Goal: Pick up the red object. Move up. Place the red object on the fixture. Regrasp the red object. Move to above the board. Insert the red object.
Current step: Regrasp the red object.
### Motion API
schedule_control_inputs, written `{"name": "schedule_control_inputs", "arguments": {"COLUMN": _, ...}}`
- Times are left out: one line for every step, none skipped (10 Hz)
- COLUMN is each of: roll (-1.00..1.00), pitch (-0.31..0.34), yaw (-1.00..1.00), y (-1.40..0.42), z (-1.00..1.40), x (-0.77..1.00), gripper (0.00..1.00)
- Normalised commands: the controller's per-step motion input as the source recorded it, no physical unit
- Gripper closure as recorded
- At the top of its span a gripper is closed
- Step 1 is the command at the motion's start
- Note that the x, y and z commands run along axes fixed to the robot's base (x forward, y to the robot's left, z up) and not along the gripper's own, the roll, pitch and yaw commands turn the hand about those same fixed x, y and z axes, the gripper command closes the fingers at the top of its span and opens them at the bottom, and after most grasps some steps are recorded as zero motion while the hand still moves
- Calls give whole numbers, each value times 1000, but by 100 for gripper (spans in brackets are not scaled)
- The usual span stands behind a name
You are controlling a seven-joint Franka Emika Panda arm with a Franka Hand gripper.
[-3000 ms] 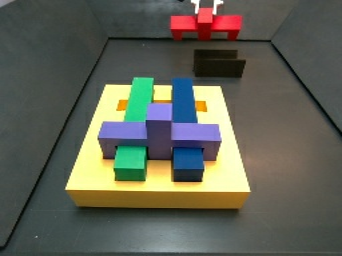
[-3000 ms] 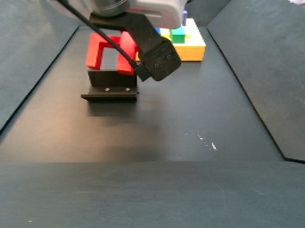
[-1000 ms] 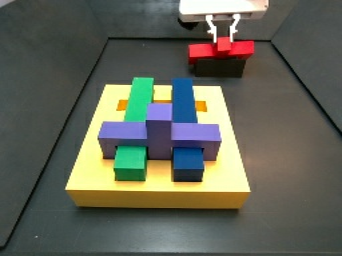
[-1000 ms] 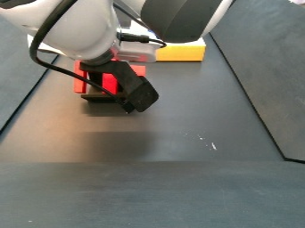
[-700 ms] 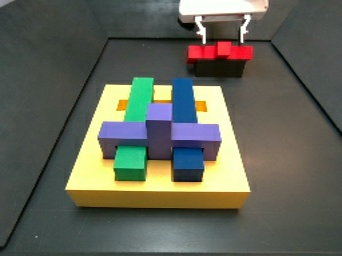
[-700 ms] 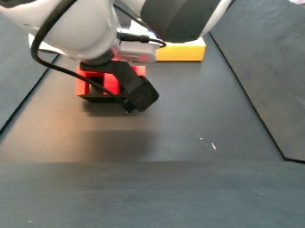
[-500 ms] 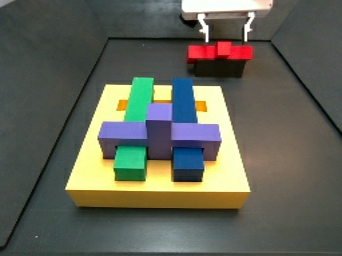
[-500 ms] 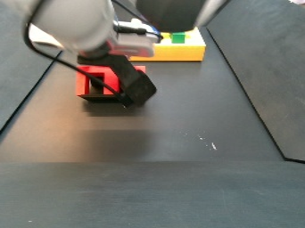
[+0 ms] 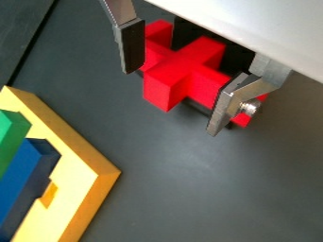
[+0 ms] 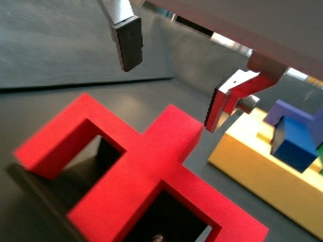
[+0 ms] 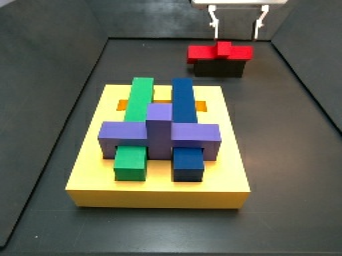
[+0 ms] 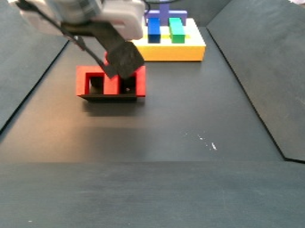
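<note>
currently the gripper (image 11: 238, 22) is hanging above the red object (image 11: 219, 51), jaws spread wide, gripping nothing; both fingers (image 9: 128, 40) are standing clear of the piece in both wrist views. the red object is sitting on the fixture (image 11: 221, 68) at the far end of the floor, well apart from the board (image 11: 160, 185), which is carrying its green, blue and purple blocks.
</note>
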Motion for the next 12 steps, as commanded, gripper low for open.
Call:
{"name": "schedule_control_inputs", "arguments": {"roll": 1000, "pitch": -143, "yaw": 154, "y": 0, "z": 306, "x": 0, "gripper": 0}}
{"name": "schedule_control_inputs", "arguments": {"roll": 1000, "pitch": -166, "yaw": 174, "y": 0, "z": 380, "x": 0, "gripper": 0}}
{"name": "schedule_control_inputs", "arguments": {"roll": 1000, "pitch": -191, "yaw": 217, "y": -37, "z": 369, "x": 0, "gripper": 0}}
{"name": "schedule_control_inputs", "arguments": {"roll": 1000, "pitch": -137, "yaw": 220, "y": -74, "z": 271, "x": 0, "gripper": 0}}
{"name": "schedule_control_inputs", "arguments": {"roll": 1000, "pitch": -151, "yaw": 231, "y": -97, "z": 240, "x": 0, "gripper": 0}}
{"name": "schedule_control_inputs", "arguments": {"roll": 1000, "pitch": -143, "yaw": 231, "y": -80, "z": 149, "x": 0, "gripper": 0}}
{"name": "schedule_control_inputs", "arguments": {"roll": 1000, "pitch": -109, "yaw": 197, "y": -146, "z": 37, "x": 0, "gripper": 0}}
{"name": "schedule_control_inputs", "arguments": {"roll": 1000, "pitch": -77, "yaw": 134, "y": -220, "z": 0, "x": 0, "gripper": 0}}
{"name": "schedule_control_inputs", "arguments": {"roll": 1000, "pitch": -51, "yaw": 109, "y": -249, "z": 0, "x": -3, "gripper": 0}}
{"name": "schedule_control_inputs", "arguments": {"roll": 1000, "pitch": -26, "yaw": 114, "y": -234, "z": 0, "x": -26, "gripper": 0}}
{"name": "schedule_control_inputs", "arguments": {"roll": 1000, "pitch": -20, "yaw": 134, "y": -280, "z": 0, "x": 0, "gripper": 0}}
{"name": "schedule_control_inputs", "arguments": {"roll": 1000, "pitch": 0, "yaw": 46, "y": -334, "z": -9, "x": -11, "gripper": 0}}
